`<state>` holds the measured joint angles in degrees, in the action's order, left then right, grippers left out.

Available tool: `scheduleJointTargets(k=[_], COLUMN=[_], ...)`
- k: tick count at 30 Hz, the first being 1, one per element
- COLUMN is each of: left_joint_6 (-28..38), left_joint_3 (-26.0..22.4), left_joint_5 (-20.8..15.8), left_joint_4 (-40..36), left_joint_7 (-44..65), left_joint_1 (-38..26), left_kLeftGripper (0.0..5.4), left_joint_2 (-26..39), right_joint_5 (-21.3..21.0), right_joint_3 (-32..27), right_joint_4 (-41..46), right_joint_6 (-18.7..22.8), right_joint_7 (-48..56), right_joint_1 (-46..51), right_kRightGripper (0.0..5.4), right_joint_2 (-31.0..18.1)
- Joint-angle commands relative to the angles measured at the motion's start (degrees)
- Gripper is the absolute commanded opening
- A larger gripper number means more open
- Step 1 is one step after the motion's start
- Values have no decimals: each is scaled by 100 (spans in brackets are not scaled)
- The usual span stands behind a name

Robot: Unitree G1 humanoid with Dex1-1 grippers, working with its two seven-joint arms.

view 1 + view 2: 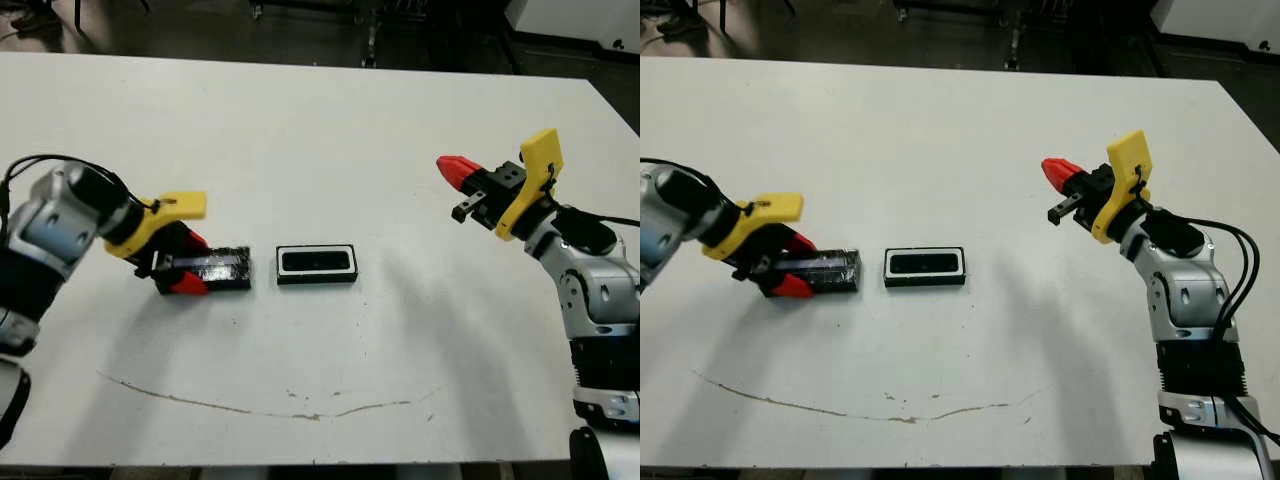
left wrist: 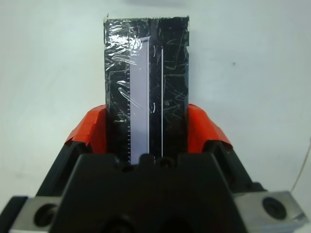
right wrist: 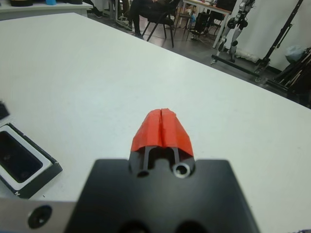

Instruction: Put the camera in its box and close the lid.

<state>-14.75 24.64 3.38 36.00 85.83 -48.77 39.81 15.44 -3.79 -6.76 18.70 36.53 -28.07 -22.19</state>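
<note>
On the white table, the box (lid off) holds the camera.

Bright, even overhead light on the matte white table; soft faint shadows toward 5 o'clock of the left arm and 8 o'clock of the right arm. Sharp white glare streaks across the glossy, crinkly-wrapped black rectangular lid. Dim, dark at 12 o'clock beyond the far edge. Slightly blurred up close in both wrist views.
</note>
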Motion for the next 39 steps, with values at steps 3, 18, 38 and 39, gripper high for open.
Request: scheduleJointTargets(k=[3, 18, 38, 39], left_joint_6=[688, 218, -1664, -1723], left_joint_3=[-291, -1171, -1767, -1760], left_joint_5=[-47, -548, -1136, -1174], left_joint_4=[670, 1110, -2830, -2912], left_joint_7=[118, 39, -2915, -2960], left_joint_1=[-406, -425, 1910, 1948], left_kLeftGripper=[318, 318, 318, 318], left_joint_2=[-154, -581, -975, -977], right_joint_5=[-33, 47, 41, 50], right_joint_3=[20, 17, 19, 12], right_joint_4=[-19, 14, 125, 131], right_joint_6=[110, 194, 200, 214], right_joint_7=[-20, -47, -164, -175], right_joint_1=[53, 67, 126, 128], right_kRightGripper=[0, 0, 0, 0], right_joint_2=[-92, -43, -21, -15])
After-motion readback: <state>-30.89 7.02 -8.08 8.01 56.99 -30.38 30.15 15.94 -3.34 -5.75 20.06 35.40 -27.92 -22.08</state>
